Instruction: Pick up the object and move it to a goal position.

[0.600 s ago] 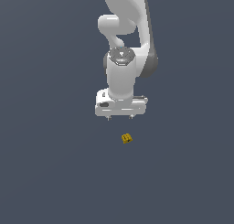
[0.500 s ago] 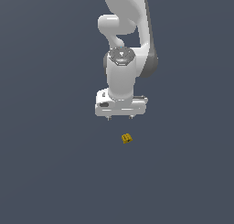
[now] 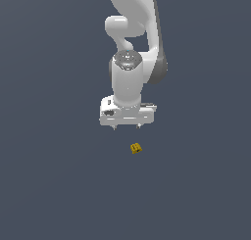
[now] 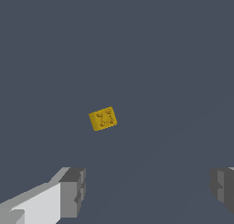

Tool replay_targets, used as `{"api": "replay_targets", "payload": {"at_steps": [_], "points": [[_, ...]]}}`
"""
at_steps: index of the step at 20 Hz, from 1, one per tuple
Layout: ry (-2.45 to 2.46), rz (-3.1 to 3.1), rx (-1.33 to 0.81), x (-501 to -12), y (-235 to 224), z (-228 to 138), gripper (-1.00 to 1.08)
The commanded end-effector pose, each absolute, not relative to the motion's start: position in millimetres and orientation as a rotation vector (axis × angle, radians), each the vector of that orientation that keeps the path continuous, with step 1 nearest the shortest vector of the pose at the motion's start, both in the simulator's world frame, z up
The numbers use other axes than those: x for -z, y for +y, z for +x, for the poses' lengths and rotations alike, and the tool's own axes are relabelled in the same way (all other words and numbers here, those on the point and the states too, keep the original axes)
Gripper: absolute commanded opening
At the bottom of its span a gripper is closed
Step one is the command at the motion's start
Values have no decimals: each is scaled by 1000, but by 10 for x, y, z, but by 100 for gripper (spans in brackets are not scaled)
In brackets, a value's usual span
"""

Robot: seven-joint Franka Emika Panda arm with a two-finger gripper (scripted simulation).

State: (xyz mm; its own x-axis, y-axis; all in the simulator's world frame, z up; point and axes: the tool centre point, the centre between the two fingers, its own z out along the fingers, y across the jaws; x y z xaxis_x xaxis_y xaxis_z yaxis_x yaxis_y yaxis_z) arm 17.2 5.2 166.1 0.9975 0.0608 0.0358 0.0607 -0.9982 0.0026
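Note:
The object (image 3: 136,148) is a tiny golden-yellow block with darker marks on top. It lies on the dark grey floor, just in front of and slightly to the exterior view's right of my white gripper (image 3: 126,128). In the wrist view the object (image 4: 103,118) lies alone on the floor, apart from both fingers. My gripper (image 4: 146,191) is open and empty, its jaws spread wide, with one grey fingertip (image 4: 73,191) showing at each side. The gripper hangs above the floor and touches nothing.
The floor (image 3: 54,185) is a plain dark grey surface with no other objects or edges in view. The white arm (image 3: 132,48) rises behind the gripper.

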Motion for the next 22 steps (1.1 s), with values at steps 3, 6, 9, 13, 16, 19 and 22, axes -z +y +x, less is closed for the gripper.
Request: {"api": "replay_targets", "payload": {"at_steps": [3, 6, 9, 13, 16, 19, 22], "points": [[100, 3137, -58, -1663, 49, 175, 100], [78, 3139, -56, -1653, 56, 177, 100], [37, 3141, -55, -1634, 65, 185, 100], [-43, 3144, -52, -1597, 82, 199, 100], [-123, 3144, -49, -1559, 101, 213, 100], [-221, 3141, -44, -1513, 123, 230, 100], [-337, 3133, -39, -1458, 149, 249, 100]]}}
